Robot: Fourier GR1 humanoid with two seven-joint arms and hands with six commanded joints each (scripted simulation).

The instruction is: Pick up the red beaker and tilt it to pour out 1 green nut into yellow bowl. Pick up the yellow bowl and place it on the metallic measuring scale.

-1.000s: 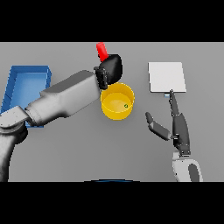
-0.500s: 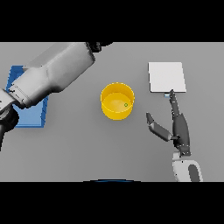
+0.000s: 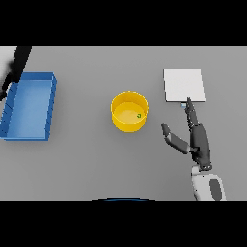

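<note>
The yellow bowl stands mid-table with one small green nut inside it near its right wall. The metallic measuring scale, a pale square plate, lies to the bowl's upper right. My right hand rests open on the table right of the bowl, its fingers straight and reaching to the scale's near edge, its thumb spread toward the bowl. My left hand shows only as a dark blurred streak at the far upper left, above the blue tray. The red beaker is not visible.
A blue rectangular tray lies at the left side of the table, nothing visible inside it. Grey table surface separates the tray, the bowl and the scale.
My left arm has swung from over the bowl away to the far upper left. The red beaker it held has gone out of sight. The right hand has stayed put.
</note>
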